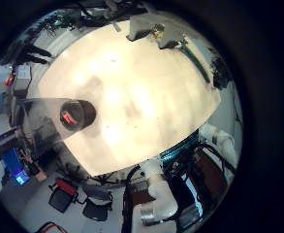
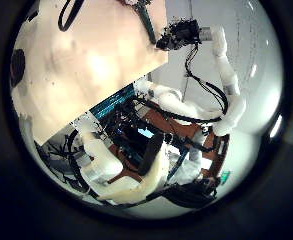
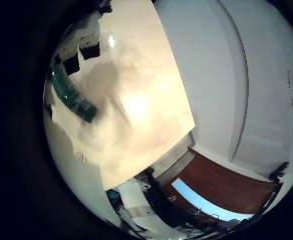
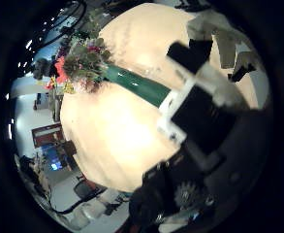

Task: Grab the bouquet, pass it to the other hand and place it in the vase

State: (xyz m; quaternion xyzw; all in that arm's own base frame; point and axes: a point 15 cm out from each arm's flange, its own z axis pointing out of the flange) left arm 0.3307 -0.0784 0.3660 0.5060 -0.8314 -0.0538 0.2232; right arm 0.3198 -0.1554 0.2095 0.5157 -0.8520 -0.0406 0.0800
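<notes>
The right hand (image 4: 205,92) has its black-and-white fingers open beside the green wrapped stem of the one bouquet of red and pink flowers (image 4: 83,63), lying on the pale rectangular table (image 4: 122,126). A slack grip could let it slip. One dark cylindrical vase (image 1: 74,115) stands on the table. The left hand's fingers I cannot tell.

text: none can be read | labels: none can be read | numbers: none can be read | signs: none can be read
</notes>
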